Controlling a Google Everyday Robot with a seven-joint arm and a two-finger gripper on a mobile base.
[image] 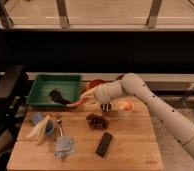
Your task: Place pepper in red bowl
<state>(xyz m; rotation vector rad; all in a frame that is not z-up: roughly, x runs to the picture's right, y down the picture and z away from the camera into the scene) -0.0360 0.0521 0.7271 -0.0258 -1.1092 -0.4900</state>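
Observation:
The pepper (74, 104), long, thin and red-orange, hangs above the table with my gripper (87, 98) shut on its right end. Its free end points down-left over the right edge of the green tray (42, 82). The red bowl (95, 83) sits just behind and to the right of the gripper, and only part of its rim shows past my arm. My arm reaches in from the right.
The green tray holds a dark object (55, 95). A dark grape cluster (97, 120) and a black slab (105, 144) lie at mid-table. A clear cup (124, 106) stands under my arm. Yellow and blue items (43, 128) and a blue cloth (65, 147) lie at the left.

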